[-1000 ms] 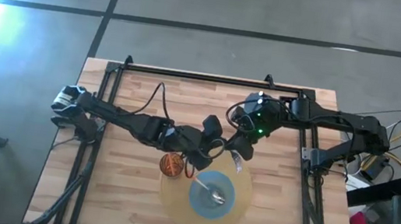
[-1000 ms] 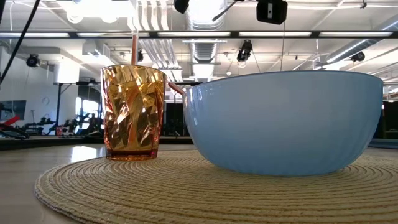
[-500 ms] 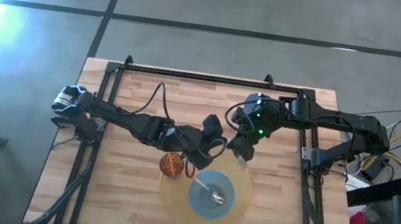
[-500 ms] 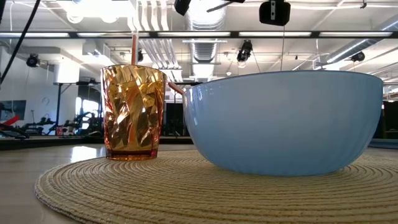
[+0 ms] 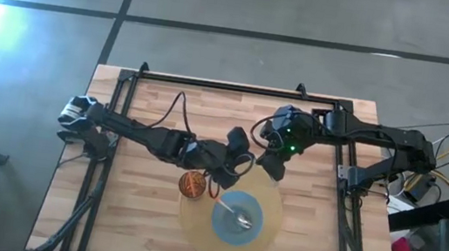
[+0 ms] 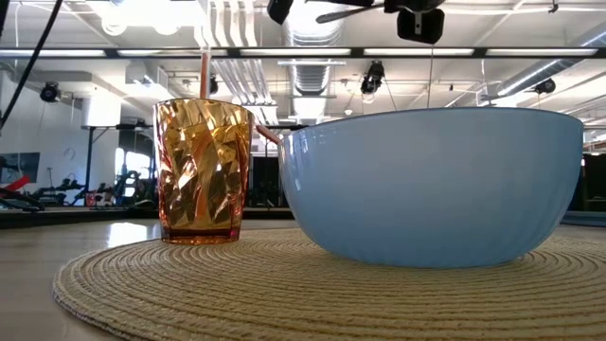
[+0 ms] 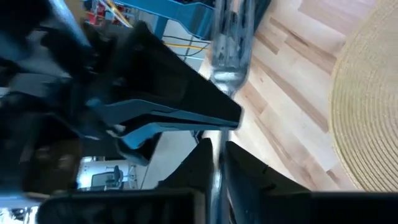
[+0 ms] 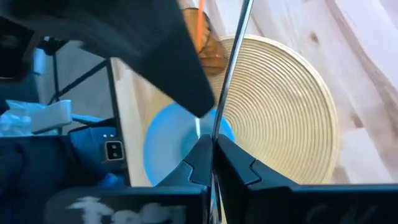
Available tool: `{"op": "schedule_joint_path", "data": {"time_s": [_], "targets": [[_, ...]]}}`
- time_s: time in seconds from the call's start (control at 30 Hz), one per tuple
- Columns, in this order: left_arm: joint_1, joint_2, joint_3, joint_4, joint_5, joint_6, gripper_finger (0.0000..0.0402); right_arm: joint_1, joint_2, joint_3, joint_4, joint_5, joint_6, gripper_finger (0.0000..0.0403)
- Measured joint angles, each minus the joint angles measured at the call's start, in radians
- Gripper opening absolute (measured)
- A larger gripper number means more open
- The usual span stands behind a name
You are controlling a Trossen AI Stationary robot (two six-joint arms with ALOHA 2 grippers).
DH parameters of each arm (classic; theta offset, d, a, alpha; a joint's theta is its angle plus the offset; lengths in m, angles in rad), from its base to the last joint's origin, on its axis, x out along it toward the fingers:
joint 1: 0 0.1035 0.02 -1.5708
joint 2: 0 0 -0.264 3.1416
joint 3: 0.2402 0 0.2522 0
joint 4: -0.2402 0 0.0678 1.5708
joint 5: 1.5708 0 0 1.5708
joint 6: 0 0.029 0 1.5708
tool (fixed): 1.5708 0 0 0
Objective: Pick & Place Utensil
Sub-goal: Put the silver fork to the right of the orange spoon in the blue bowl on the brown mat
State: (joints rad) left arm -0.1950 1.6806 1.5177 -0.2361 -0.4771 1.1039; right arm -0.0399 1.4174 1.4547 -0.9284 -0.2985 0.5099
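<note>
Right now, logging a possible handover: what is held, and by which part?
A metal utensil, pinched on its slim handle by both the right gripper and the left gripper. Its working end cannot be made out.

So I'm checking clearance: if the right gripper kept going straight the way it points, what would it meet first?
Probably the blue bowl: the right gripper, shut on a thin metal utensil, points towards it, though depth is unclear.

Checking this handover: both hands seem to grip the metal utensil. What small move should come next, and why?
Probably the right hand should open. The metal utensil runs between both hands' fingers, and the left hand hangs nearer the amber cup and the blue bowl.
</note>
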Motion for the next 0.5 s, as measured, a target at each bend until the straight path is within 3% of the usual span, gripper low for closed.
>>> {"op": "schedule_joint_path", "data": {"time_s": [0.27,0.5], "targets": [[-0.001,-0.001,0.001,0.000,-0.032,-0.059,0.0105,0.000,0.000,-0.001,-0.081,0.064,-0.004,0.0008],[0.000,-0.002,0.012,-0.002,-0.158,-0.173,0.0171,0.007,-0.008,-0.001,-0.140,0.094,-0.009,0.0008]]}}
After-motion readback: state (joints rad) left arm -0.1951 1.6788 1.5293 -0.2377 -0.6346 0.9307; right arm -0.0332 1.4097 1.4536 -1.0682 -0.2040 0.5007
